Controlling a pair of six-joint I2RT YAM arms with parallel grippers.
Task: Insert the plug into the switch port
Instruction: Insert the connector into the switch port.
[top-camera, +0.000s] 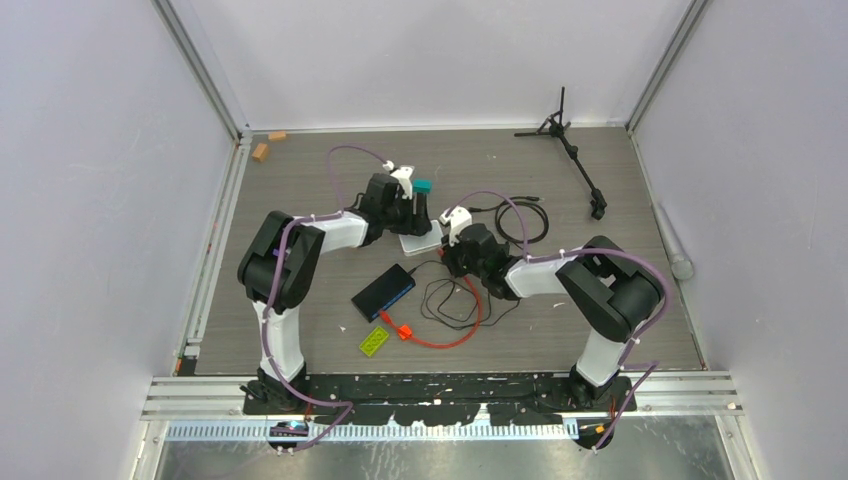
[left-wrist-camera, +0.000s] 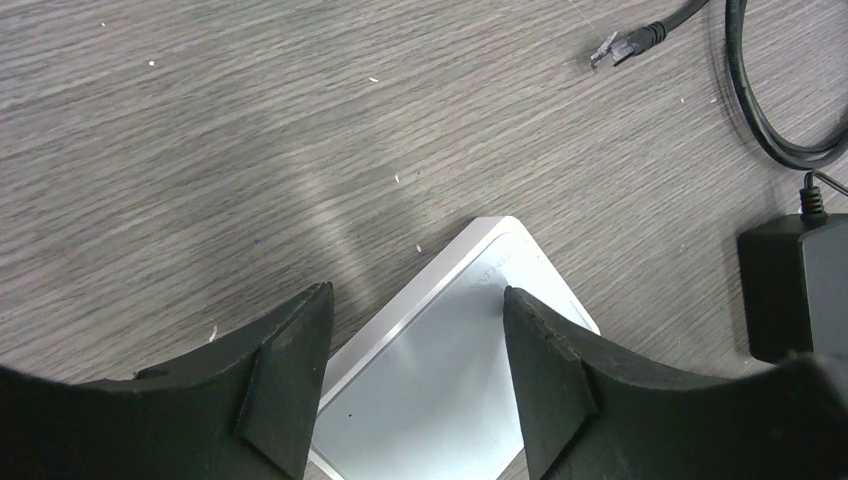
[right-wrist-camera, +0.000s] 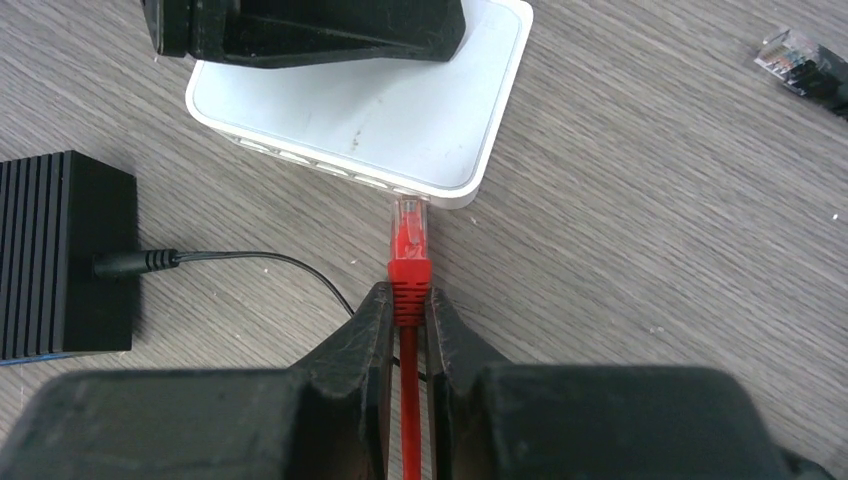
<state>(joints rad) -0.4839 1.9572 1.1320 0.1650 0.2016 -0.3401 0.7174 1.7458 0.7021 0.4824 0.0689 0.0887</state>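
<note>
Plug (right-wrist-camera: 410, 232): red, tip just at the port face of the white switch (right-wrist-camera: 400, 100)
Right gripper (right-wrist-camera: 408, 305): pinching the plug's boot
Left gripper (left-wrist-camera: 415, 320): spread, straddling the switch

PORT FACE: the short gap between white flat plastic switch box (right-wrist-camera: 370, 100) and red plug (right-wrist-camera: 410, 235) is left unobstructed | ONE FLANK: passage is narrowed by black ribbed network box (right-wrist-camera: 60, 255) and its thin black wire (right-wrist-camera: 270, 262) | FAR EDGE: overhung by left gripper (left-wrist-camera: 415, 300) | OTHER FLANK: bare grey wood-grain tabletop (right-wrist-camera: 620, 250) is left open
</note>
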